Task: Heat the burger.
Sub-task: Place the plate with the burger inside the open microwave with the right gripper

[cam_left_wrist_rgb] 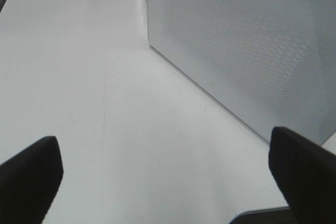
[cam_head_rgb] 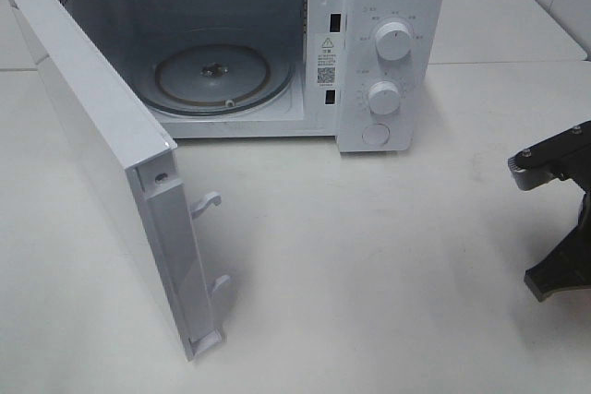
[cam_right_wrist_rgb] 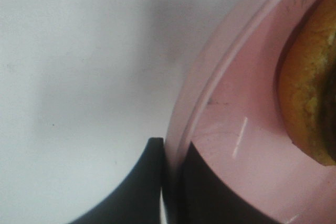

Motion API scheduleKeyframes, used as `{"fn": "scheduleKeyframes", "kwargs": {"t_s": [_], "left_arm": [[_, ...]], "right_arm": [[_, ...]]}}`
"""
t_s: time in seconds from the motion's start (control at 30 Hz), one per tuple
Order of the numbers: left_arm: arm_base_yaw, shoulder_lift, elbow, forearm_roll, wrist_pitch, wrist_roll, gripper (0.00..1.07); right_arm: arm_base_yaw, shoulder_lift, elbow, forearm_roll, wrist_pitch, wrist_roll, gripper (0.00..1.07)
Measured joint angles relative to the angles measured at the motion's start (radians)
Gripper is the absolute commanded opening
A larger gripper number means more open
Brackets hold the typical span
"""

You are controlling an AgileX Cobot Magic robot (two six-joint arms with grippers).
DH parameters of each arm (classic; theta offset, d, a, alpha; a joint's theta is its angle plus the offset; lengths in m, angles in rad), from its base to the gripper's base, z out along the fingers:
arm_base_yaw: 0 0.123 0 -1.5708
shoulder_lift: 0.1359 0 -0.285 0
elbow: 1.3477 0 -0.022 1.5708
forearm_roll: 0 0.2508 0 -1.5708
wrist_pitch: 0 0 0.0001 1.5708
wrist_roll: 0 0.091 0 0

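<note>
1. Pinching the rim of the pink plate (cam_right_wrist_rgb: 241, 145), the right claw (cam_right_wrist_rgb: 170, 182) was clamped shut, with one finger on each side of the rim.
2. The burger (cam_right_wrist_rgb: 310, 93) sat on that plate, near the claw but not touching it. Only a bit of its golden bun showed in the right wrist view.
3. The plate and burger were out of sight in the high view. Only part of the right arm (cam_head_rgb: 559, 219) showed at the right edge, well apart from the microwave (cam_head_rgb: 388, 53).
4. I could not tell if the plate rested on the desk (cam_head_rgb: 369, 256) or was lifted.
5. The microwave door (cam_head_rgb: 92, 136) stood wide open. The glass turntable (cam_head_rgb: 222, 80) inside had nothing on it.
6. The left claw (cam_left_wrist_rgb: 168, 174) had its fingers far apart and held nothing. It hung over the desk beside the outer face of the door.
7. The step in hand looked like taking hold of the plate, so the burger could go to the microwave.
8. The next move would call for keeping the plate flat, so the tall burger did not tip. The plate would need to pass through the opening without bumping the door, then land on the middle of the turntable.
</note>
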Motion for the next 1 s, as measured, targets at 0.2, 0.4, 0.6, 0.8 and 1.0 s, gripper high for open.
{"fn": "scheduleKeyframes", "kwargs": {"t_s": [0.2, 0.4, 0.6, 0.8, 1.0], "left_arm": [[0.0, 0.0, 0.0, 0.0, 0.0, 0.0, 1.0], [0.0, 0.0, 0.0, 0.0, 0.0, 0.0, 1.0], [0.0, 0.0, 0.0, 0.0, 0.0, 0.0, 1.0], [0.0, 0.0, 0.0, 0.0, 0.0, 0.0, 1.0], [0.0, 0.0, 0.0, 0.0, 0.0, 0.0, 1.0]], "right_arm": [[0.07, -0.031, 0.001, -0.035, 0.069, 0.017, 0.0], [0.117, -0.038, 0.001, -0.045, 0.112, 0.018, 0.0], [0.203, -0.038, 0.001, -0.052, 0.158, 0.018, 0.0], [0.274, -0.038, 0.001, -0.056, 0.181, 0.014, 0.0], [0.368, -0.038, 0.001, -0.062, 0.189, -0.003, 0.0]]}}
